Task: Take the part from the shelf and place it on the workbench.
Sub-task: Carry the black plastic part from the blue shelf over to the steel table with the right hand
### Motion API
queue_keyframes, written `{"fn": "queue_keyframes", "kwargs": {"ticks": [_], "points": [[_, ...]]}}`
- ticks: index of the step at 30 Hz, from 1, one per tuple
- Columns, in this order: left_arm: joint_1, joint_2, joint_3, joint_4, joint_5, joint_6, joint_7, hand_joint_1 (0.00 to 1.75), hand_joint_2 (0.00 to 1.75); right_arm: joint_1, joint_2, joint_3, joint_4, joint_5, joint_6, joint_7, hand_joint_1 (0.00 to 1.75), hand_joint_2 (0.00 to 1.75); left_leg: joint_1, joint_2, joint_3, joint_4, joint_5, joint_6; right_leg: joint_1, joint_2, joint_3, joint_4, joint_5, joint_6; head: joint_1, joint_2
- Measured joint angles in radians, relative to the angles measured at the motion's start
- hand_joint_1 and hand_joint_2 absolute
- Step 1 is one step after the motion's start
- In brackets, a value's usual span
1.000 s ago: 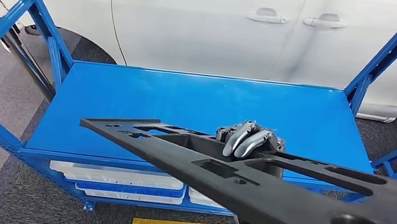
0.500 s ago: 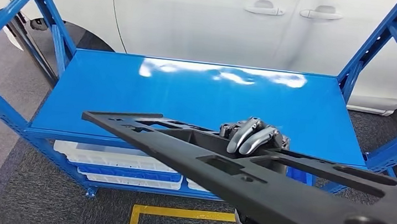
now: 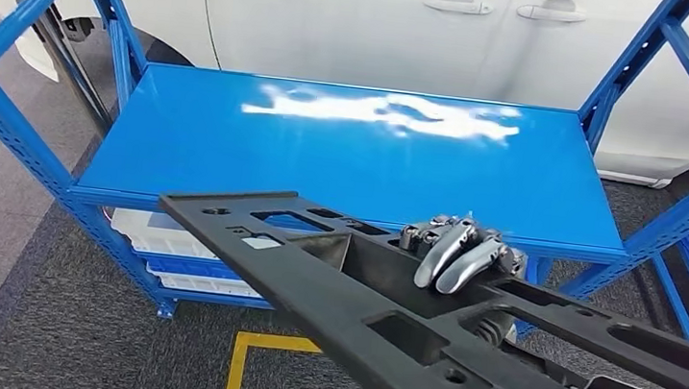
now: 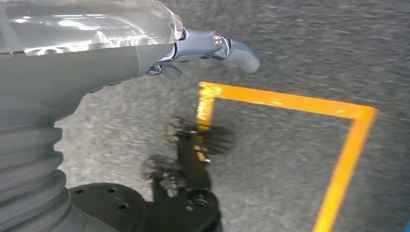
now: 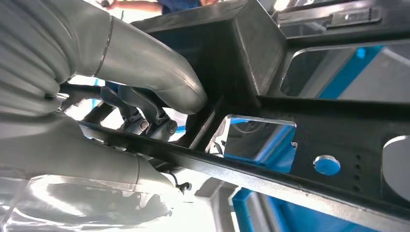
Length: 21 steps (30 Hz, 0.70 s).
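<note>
One long black part (image 3: 423,333) rides in my right hand (image 3: 460,250), fingers hooked over its upper edge, thumb (image 5: 159,77) pressed beneath. Beyond my fingers stretches the blue shelf (image 3: 355,147), its top deck glossy; below it, white trays (image 3: 172,234) sit half hidden behind the part, contents impossible to make out. Past the shelf stands a white car (image 3: 387,25). My left hand (image 4: 212,48) hangs above grey floor (image 4: 290,58) and yellow tape (image 4: 285,101), its fingers mostly concealed; it is spread open.

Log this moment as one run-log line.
right hand: grips black part | left hand: holds nothing, over floor | blue shelf: ahead | part: not yet placed
</note>
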Motion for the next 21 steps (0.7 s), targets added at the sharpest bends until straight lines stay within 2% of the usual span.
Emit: {"fn": "queue_keyframes", "kwargs": {"ticks": [1,3,4,5,6,7,8,9,10,11,12,13,15,16,18,19,20,21], "points": [[0.003,-0.002,0.0,0.0,-0.003,0.005,0.022,0.0,1.75,-0.002,-0.004,-0.003,-0.007,0.002,0.003,0.003,1.75,1.75,0.0,0.0,-0.003,-0.001,0.009,-0.006,0.003,0.0,0.007,-0.02,-0.005,-0.006,0.0,0.0],[0.01,-0.007,0.001,0.0,-0.008,0.016,0.06,0.0,1.75,-0.003,-0.015,-0.01,-0.015,0.007,0.004,0.007,1.75,1.75,0.002,-0.001,-0.009,-0.005,0.019,-0.018,0.002,-0.002,-0.005,-0.028,0.012,-0.02,0.0,0.0],[0.015,-0.009,0.002,0.0,-0.01,0.021,0.075,0.0,1.75,-0.002,-0.021,-0.014,-0.017,0.01,0.003,0.005,1.75,1.75,0.002,-0.001,-0.016,0.006,0.002,-0.022,0.0,-0.004,-0.015,-0.031,0.024,-0.029,0.0,0.0],[0.02,-0.011,0.002,0.0,-0.012,0.027,0.086,0.0,1.75,0.0,-0.027,-0.019,-0.018,0.013,0.003,0.001,1.75,1.75,0.003,-0.002,-0.027,0.033,-0.033,-0.025,-0.002,-0.006,-0.026,-0.035,0.037,-0.036,0.0,0.0],[0.024,-0.013,0.002,0.0,-0.015,0.031,0.095,0.0,1.75,0.004,-0.033,-0.025,-0.019,0.015,0.003,-0.005,1.75,1.75,0.005,-0.002,-0.041,0.079,-0.084,-0.026,-0.002,-0.007,-0.039,-0.036,0.049,-0.041,0.0,0.0],[0.027,-0.016,0.002,0.0,-0.017,0.035,0.102,0.0,1.75,0.009,-0.039,-0.031,-0.02,0.018,0.004,-0.01,1.75,1.75,0.005,-0.002,-0.055,0.143,-0.138,-0.028,0.0,-0.008,-0.054,-0.035,0.061,-0.045,0.0,0.0],[0.028,-0.017,0.002,0.0,-0.018,0.038,0.106,0.0,1.75,0.016,-0.045,-0.037,-0.02,0.02,0.006,-0.013,1.75,1.75,0.005,-0.002,-0.066,0.207,-0.175,-0.03,0.002,-0.008,-0.07,-0.034,0.073,-0.046,0.0,0.0],[0.029,-0.018,0.002,0.0,-0.019,0.04,0.109,0.0,1.75,0.023,-0.051,-0.041,-0.021,0.021,0.007,-0.013,1.75,1.75,0.005,-0.002,-0.067,0.257,-0.188,-0.03,0.004,-0.009,-0.087,-0.032,0.085,-0.046,0.0,0.0],[0.029,-0.018,0.002,0.0,-0.019,0.042,0.111,0.0,1.75,0.029,-0.056,-0.044,-0.021,0.022,0.009,-0.014,1.75,1.75,0.005,-0.002,-0.056,0.281,-0.177,-0.03,0.005,-0.009,-0.105,-0.029,0.097,-0.045,0.0,0.0],[0.029,-0.018,0.002,0.0,-0.02,0.042,0.113,0.0,1.75,0.033,-0.059,-0.046,-0.023,0.022,0.011,-0.014,1.75,1.75,0.005,-0.002,-0.032,0.272,-0.15,-0.029,0.005,-0.009,-0.121,-0.025,0.106,-0.043,0.0,0.0],[0.029,-0.018,0.002,0.0,-0.02,0.043,0.114,0.0,1.75,0.036,-0.062,-0.049,-0.025,0.022,0.013,-0.014,1.75,1.75,0.005,-0.002,0.012,0.227,-0.121,-0.026,0.005,-0.009,-0.137,-0.021,0.117,-0.041,0.0,0.0],[0.028,-0.018,0.002,0.0,-0.02,0.044,0.115,0.0,1.75,0.038,-0.064,-0.051,-0.029,0.022,0.015,-0.014,1.75,1.75,0.004,-0.003,0.065,0.158,-0.111,-0.021,0.006,-0.008,-0.149,-0.017,0.126,-0.038,0.0,0.0],[0.027,-0.018,0.002,0.0,-0.02,0.045,0.115,0.0,1.75,0.041,-0.069,-0.054,-0.036,0.024,0.018,-0.014,1.75,1.75,-0.001,-0.004,0.162,0.014,-0.127,-0.013,0.006,-0.008,-0.163,-0.012,0.144,-0.027,0.0,0.0],[0.026,-0.018,0.002,0.0,-0.019,0.045,0.115,0.0,1.75,0.042,-0.07,-0.054,-0.038,0.026,0.02,-0.014,1.75,1.75,-0.005,-0.004,0.182,-0.024,-0.14,-0.009,0.005,-0.009,-0.165,-0.013,0.154,-0.021,0.0,0.0],[0.028,-0.019,0.003,0.0,-0.016,0.045,0.114,0.0,1.75,0.045,-0.071,-0.055,-0.041,0.032,0.024,-0.014,1.75,1.75,-0.007,-0.003,0.18,-0.04,-0.131,0.001,0.003,-0.009,-0.166,-0.018,0.169,-0.007,0.0,0.0],[0.028,-0.021,0.003,0.001,-0.014,0.044,0.112,0.0,1.75,0.049,-0.072,-0.055,-0.043,0.036,0.029,-0.014,1.75,1.75,-0.006,-0.001,0.171,-0.041,-0.12,0.007,0.001,-0.008,-0.172,-0.011,0.157,-0.002,0.0,0.0],[0.029,-0.022,0.003,0.001,-0.011,0.043,0.11,0.0,1.75,0.055,-0.072,-0.055,-0.044,0.041,0.035,-0.014,1.75,1.75,-0.004,0.002,0.162,-0.044,-0.108,0.014,0.0,-0.006,-0.18,0.008,0.129,0.003,0.0,0.0],[0.03,-0.024,0.004,0.001,-0.009,0.042,0.107,0.0,1.75,0.062,-0.072,-0.055,-0.045,0.045,0.043,-0.014,1.75,1.75,-0.002,0.004,0.149,-0.046,-0.094,0.02,-0.001,-0.005,-0.195,0.052,0.079,0.008,0.0,0.0]]}}
